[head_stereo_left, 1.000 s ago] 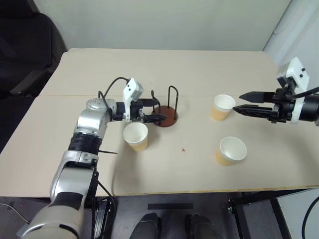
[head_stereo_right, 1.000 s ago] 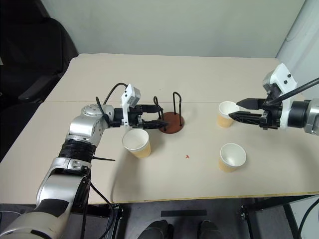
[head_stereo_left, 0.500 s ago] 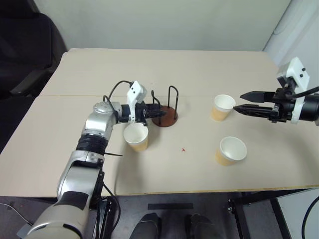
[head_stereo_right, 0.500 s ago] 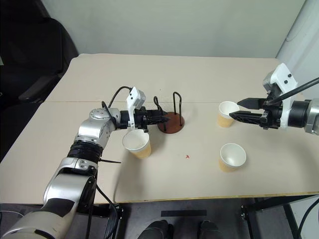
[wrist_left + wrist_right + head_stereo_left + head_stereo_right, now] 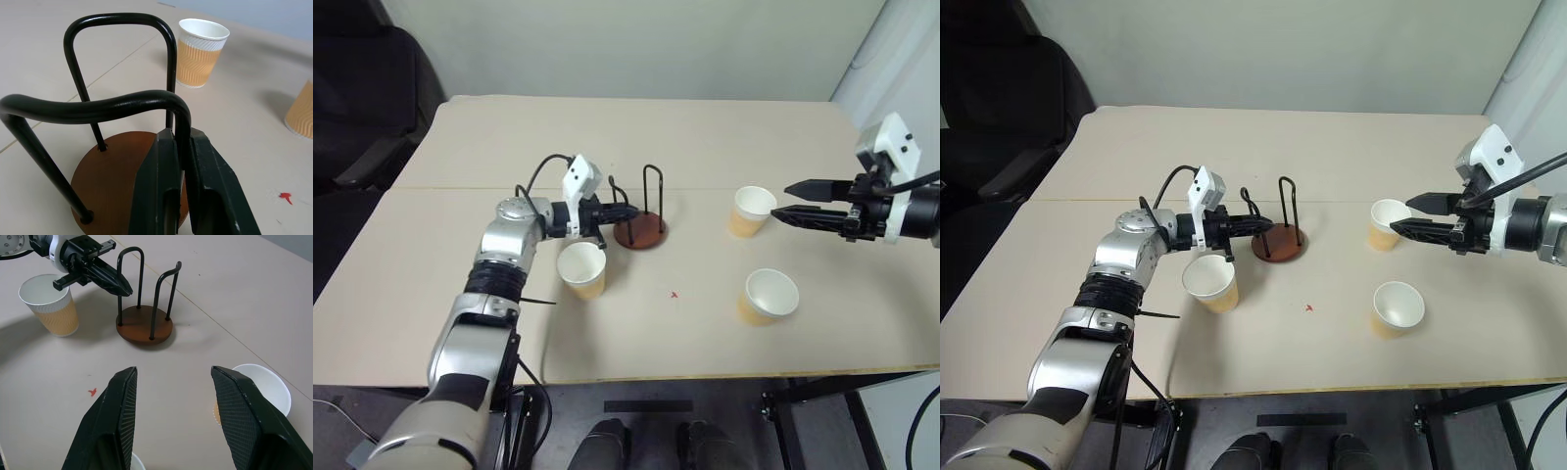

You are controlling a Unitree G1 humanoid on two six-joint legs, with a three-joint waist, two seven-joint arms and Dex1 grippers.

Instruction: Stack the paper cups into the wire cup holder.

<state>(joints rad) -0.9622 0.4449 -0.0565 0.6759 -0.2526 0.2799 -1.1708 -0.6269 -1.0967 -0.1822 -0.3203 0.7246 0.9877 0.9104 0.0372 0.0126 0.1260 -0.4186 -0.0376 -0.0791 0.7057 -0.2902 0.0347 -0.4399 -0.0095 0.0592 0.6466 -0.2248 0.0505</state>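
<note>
holder first, folks: the wire cup holder (image 5: 638, 223) stands near the middle of the table (image 5: 705, 137) with nothing in it, so not one cup is stacked yet. the left gripper (image 5: 182, 161) has its two black fingers pinched together on the upright leg of the nearer wire loop, as the left wrist view shows, right above the brown wooden base. that reads as steadying or shifting the holder, not loading it.

all three paper cups sit upright on the table, open end up. the near-left cup (image 5: 581, 269) stands just beside the holder, under the left forearm. the far-right cup (image 5: 751, 211) sits off to the right, with the right gripper (image 5: 790, 201) hanging just past it, fingers spread apart and holding nothing. the near-right cup (image 5: 769, 297) waits closer to the table's front edge, well apart from the holder.

so the score, as i judge it: zero of three in. everything is left to do: each cup needs picking up and dropping between the wire loops, nested one in another. the right gripper looks best placed to start on the far-right cup.
</note>
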